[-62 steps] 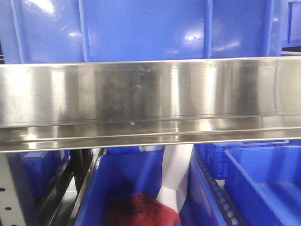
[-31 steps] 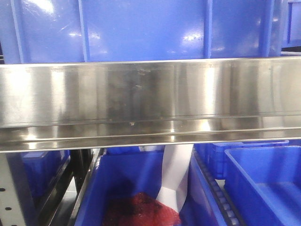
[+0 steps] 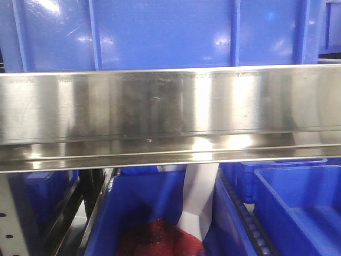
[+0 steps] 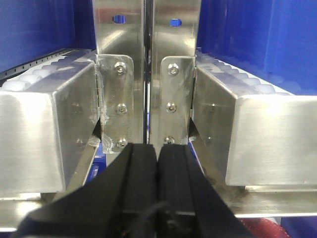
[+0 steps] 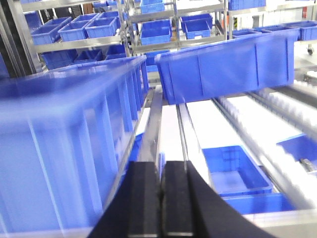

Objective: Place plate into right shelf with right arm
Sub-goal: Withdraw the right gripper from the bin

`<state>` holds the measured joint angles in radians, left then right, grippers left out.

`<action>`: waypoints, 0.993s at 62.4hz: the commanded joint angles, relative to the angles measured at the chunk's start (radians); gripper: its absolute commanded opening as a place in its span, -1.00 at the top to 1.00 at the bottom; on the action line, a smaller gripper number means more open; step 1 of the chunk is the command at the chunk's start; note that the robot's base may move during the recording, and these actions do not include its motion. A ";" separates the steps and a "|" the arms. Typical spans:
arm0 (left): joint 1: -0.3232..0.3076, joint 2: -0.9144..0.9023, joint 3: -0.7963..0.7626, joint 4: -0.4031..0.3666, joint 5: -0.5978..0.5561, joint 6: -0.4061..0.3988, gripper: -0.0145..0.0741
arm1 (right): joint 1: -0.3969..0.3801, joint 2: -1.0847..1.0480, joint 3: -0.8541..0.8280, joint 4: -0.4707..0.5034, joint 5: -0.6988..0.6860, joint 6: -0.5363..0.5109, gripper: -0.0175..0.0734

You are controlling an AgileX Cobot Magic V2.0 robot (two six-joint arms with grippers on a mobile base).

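Observation:
The plate is in view edge-on, as a thin blue strip at my right gripper's fingertips. The right shelf fills the front view as a broad brushed-steel rail with a blue bin above it. My right gripper is shut with the plate between its black fingers. It points along a steel rail of the right shelf, between blue bins, and this view is motion-blurred. My left gripper is shut and empty, close in front of two bolted steel brackets of the rack.
Below the front rail stand blue bins; one holds a red mesh item and a white strip. A large blue bin is close on the right gripper's left. A tilted bin and a small bin lie ahead. Steel box beams flank the left gripper.
Bright reflections on the steel front rail have shifted and grown toward the right. Bins and rail stay in the same place in the front view.

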<state>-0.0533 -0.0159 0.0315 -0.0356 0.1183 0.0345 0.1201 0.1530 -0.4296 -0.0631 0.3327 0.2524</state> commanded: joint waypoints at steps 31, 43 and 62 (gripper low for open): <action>0.001 -0.006 0.010 -0.006 -0.088 -0.003 0.78 | -0.007 -0.137 0.409 0.005 -0.520 -0.060 0.49; 0.001 -0.006 0.010 -0.006 -0.088 -0.003 0.78 | -0.034 -0.137 0.410 0.076 -0.503 -0.176 0.49; 0.001 -0.006 0.010 -0.006 -0.088 -0.003 0.78 | -0.062 -0.140 0.430 0.094 -0.508 -0.176 0.49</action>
<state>-0.0533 -0.0159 0.0315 -0.0356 0.1183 0.0345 0.0650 0.0074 0.0156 0.0179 -0.0781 0.0888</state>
